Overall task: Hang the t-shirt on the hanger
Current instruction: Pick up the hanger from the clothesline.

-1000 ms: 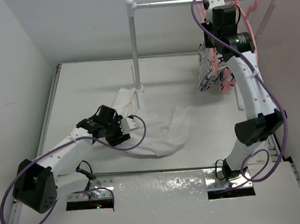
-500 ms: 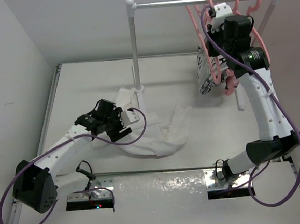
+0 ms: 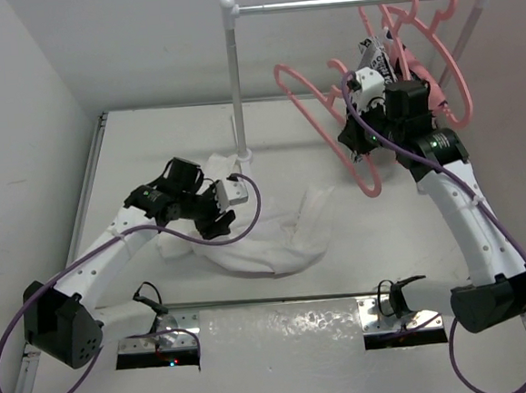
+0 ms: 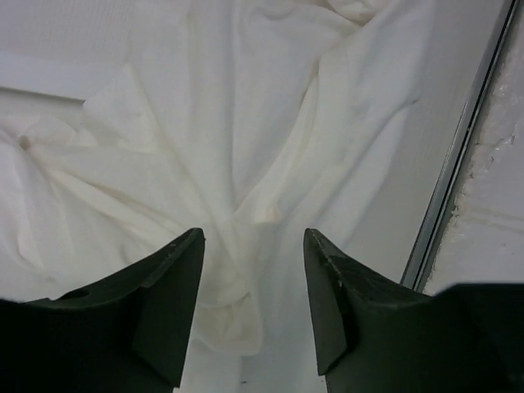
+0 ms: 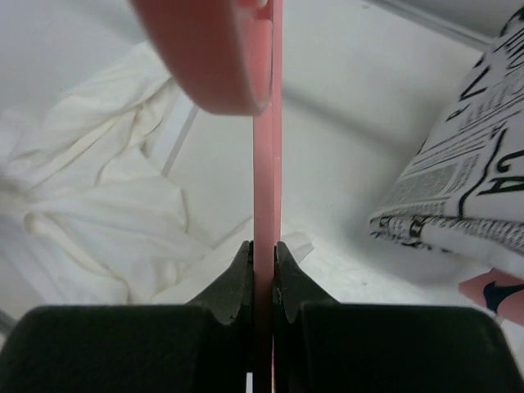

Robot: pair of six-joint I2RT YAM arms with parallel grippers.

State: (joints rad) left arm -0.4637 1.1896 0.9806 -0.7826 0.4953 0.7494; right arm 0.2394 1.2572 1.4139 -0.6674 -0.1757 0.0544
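The right hand (image 5: 264,254) is clenched on the hanger (image 5: 264,147), holding it below the rail (image 3: 321,3) at upper right. The t-shirt (image 3: 276,250) lies crumpled mid-table (image 3: 149,142). The left hand (image 4: 254,241) hovers released above it, likely to gather cloth.

A: What stands on the white table (image 3: 149,142)?
B: The rack post (image 3: 235,89), toward the back.
A: And lying on it?
B: The white t-shirt (image 3: 276,245), crumpled in front of that post and spreading to its right, its far edge just beside the post's foot.
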